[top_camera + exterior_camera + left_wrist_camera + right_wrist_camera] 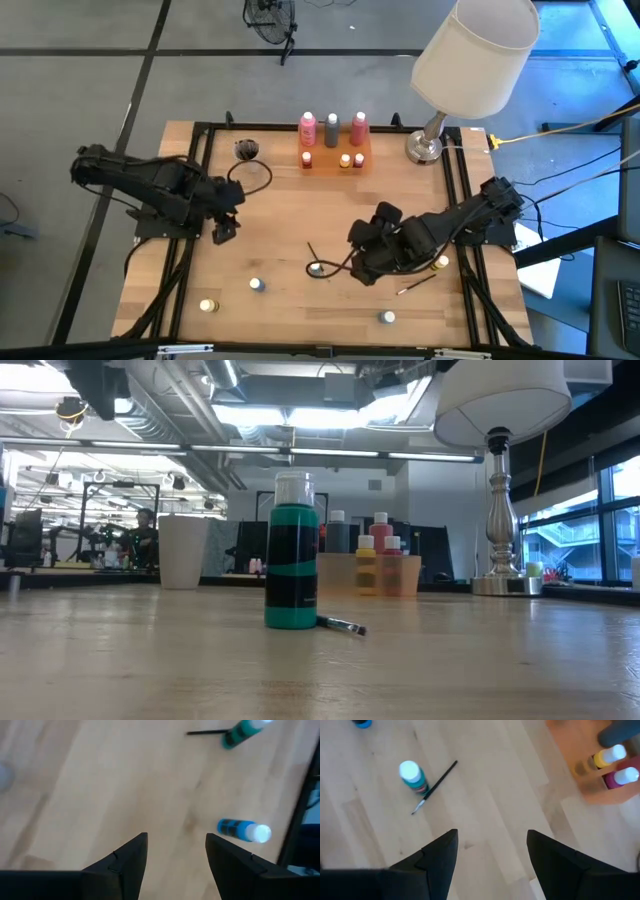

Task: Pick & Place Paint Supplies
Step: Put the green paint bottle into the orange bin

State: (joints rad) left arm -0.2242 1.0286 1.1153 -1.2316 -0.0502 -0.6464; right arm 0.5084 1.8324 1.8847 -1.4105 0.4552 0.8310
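An orange tray (333,155) at the table's far side carries three tall white-capped bottles, two pink (308,127) and one grey (332,128), and several small pots (345,160). A teal bottle (291,555) stands upright mid-table with a thin dark brush (342,625) lying against its foot. A blue pot (245,830) stands nearer the front edge. My left gripper (176,840) hangs open above bare wood at the table's left (222,228). To the right of the teal bottle (412,777), my right gripper (492,835) hangs open over bare wood (362,262).
A beige cup (246,150) stands left of the tray, and a lamp (430,140) stands on the table at the far right. Loose pots stand near the front edge (208,305) (387,317), another sits under my right arm (441,262), and a second brush (418,283) lies nearby.
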